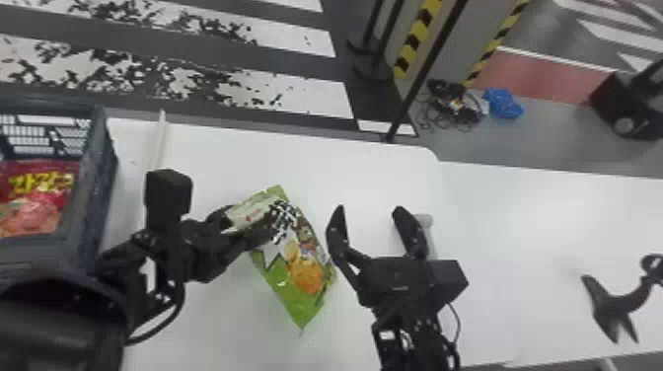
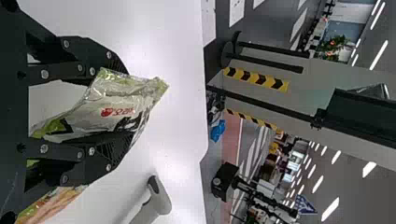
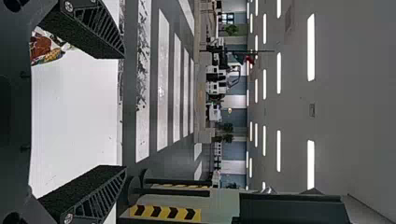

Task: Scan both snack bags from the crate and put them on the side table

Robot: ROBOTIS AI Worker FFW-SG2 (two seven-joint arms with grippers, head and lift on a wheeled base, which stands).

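Grip on the green snack bag [image 1: 302, 276] sits near one end, probably so that most of the pack stays exposed for the scan. The left claw [image 2: 123, 109] pinches it, its two black fingers some way apart with the puffed, creased film filling the space between them. The bag is slanted over the white tabletop [image 1: 222, 163], its printed front up towards the head; whether its lower end touches the surface I cannot tell. The right claw [image 1: 369, 209] is spread wide and empty, just beside the bag's edge, with a pale tool [image 1: 427, 222], likely the scanner, lying just behind one finger. That claw seems kept open to take either the tool or the bag. The red snack bag [image 1: 37, 197] lies in the crate [image 1: 101, 163] on the robot's left, presumably left there so that each bag gets its own scan. To the right another white surface [image 1: 557, 222], perhaps the side table, adjoins, which would make for a short carry. A grip this near the end might let the bag swing or turn.
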